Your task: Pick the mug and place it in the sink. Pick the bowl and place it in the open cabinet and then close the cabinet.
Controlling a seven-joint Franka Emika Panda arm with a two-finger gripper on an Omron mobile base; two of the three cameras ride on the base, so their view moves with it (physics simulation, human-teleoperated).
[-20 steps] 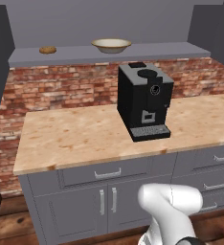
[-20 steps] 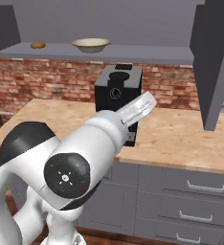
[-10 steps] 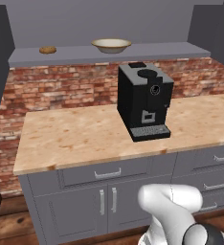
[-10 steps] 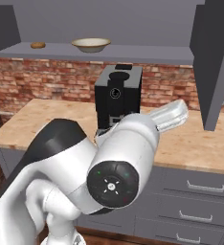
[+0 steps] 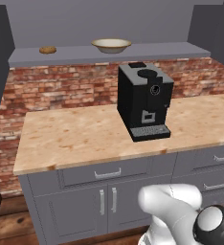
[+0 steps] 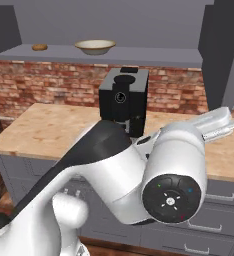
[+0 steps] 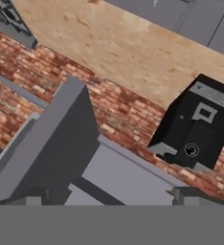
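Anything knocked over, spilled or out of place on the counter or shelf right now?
Nothing stands out. The bowl sits upright on the cabinet shelf beside a small brown lump. The black coffee machine stands upright on the wooden counter, with no spill around it. The cabinet is not yet closed.

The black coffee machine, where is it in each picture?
Left base view: the black box-shaped coffee machine stands right of centre on the tan wooden counter, against the red brick wall.
Right base view: it stands at centre, its lower part behind the white arm.
Hand view: it sits at the right, turned upside down.
Shared landmark: the red brick wall behind it.
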